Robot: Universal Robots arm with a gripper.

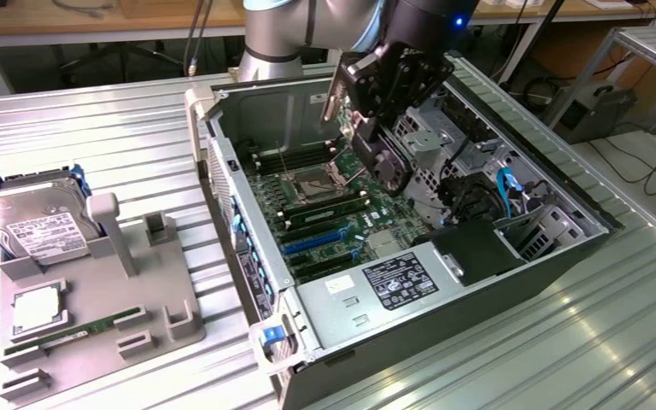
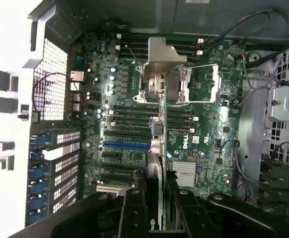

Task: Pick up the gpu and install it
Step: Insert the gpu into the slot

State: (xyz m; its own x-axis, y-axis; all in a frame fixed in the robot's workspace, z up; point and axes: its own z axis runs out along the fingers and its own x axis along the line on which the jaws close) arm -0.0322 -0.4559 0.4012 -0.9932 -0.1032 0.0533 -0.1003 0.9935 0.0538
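My gripper (image 1: 388,107) hangs over the open computer case (image 1: 228,184), shut on the gpu (image 1: 381,149). The gpu is a thin black card held on edge, with its silver bracket (image 1: 331,101) toward the case's rear wall. In the wrist view, both black fingers (image 2: 134,210) clamp the gpu (image 2: 159,148), which runs edge-on away from my gripper (image 2: 159,210) to the bracket (image 2: 162,53). The card hovers above the green motherboard (image 2: 209,134), roughly over the processor socket (image 2: 196,84), with the blue expansion slot (image 2: 127,147) off to one side.
A grey fixture tray (image 1: 100,320) at the exterior view's left holds a silver hard drive (image 1: 38,226), a processor chip (image 1: 34,309) and a green memory stick (image 1: 78,331). Inside the case are the power supply (image 1: 402,282), drive cage (image 1: 539,231) and loose cables (image 1: 505,184).
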